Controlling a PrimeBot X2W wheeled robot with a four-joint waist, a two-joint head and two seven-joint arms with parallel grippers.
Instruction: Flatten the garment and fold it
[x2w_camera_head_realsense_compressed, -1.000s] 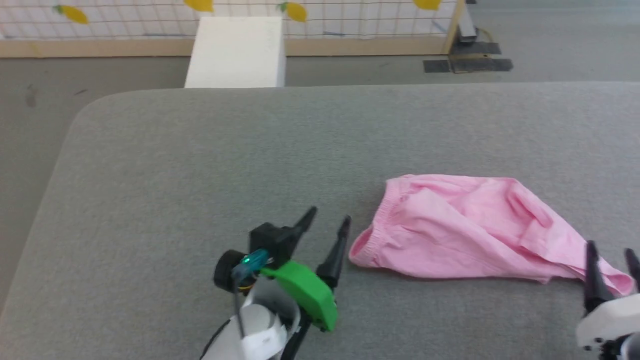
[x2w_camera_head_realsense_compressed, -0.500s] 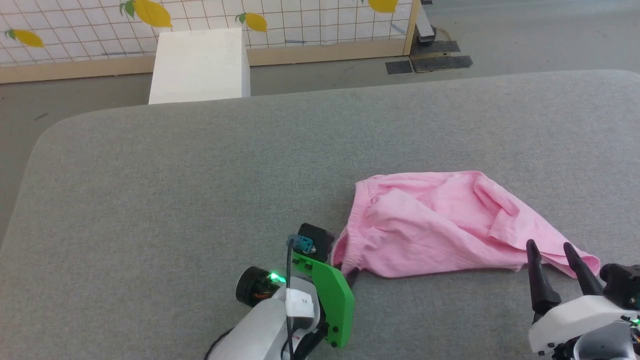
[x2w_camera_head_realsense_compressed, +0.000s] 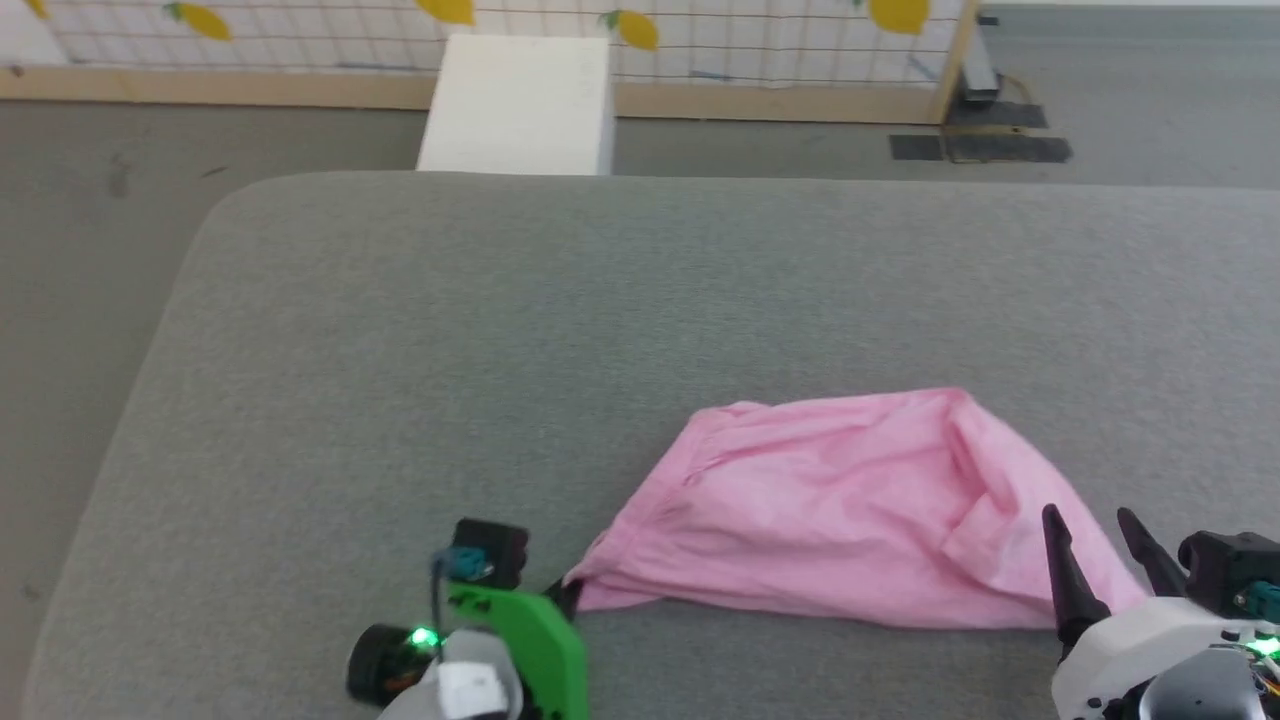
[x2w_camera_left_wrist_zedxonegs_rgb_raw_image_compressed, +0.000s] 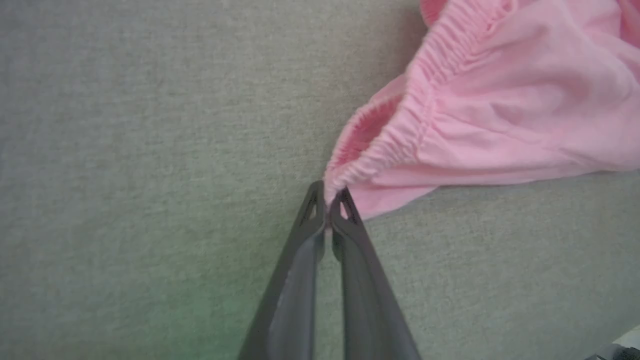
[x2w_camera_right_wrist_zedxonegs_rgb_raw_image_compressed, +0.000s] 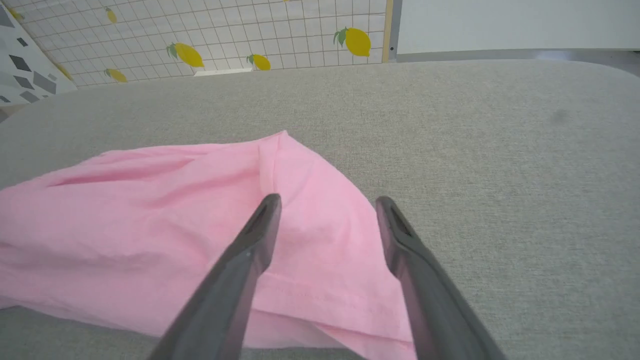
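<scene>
As the thin pink cloth garment (x2w_camera_head_realsense_compressed: 830, 510) is limp, left end effector (x2w_camera_left_wrist_zedxonegs_rgb_raw_image_compressed: 327, 192) clamps its firmer elastic edge (x2w_camera_left_wrist_zedxonegs_rgb_raw_image_compressed: 400, 140); right end effector (x2w_camera_right_wrist_zedxonegs_rgb_raw_image_compressed: 327, 202) gapes.

Grey surface and backdrop
A grey cloth-covered surface (x2w_camera_head_realsense_compressed: 400, 350) is stretching across the foreground; beyond its far edge a white block (x2w_camera_head_realsense_compressed: 520, 105) is standing on the floor (x2w_camera_head_realsense_compressed: 80, 250) against a wooden strip (x2w_camera_head_realsense_compressed: 250, 88), under a gridded wall (x2w_camera_head_realsense_compressed: 780, 40) showing yellow lemons (x2w_camera_head_realsense_compressed: 638, 28), with dark patches (x2w_camera_head_realsense_compressed: 980, 147) lying nearby.
</scene>
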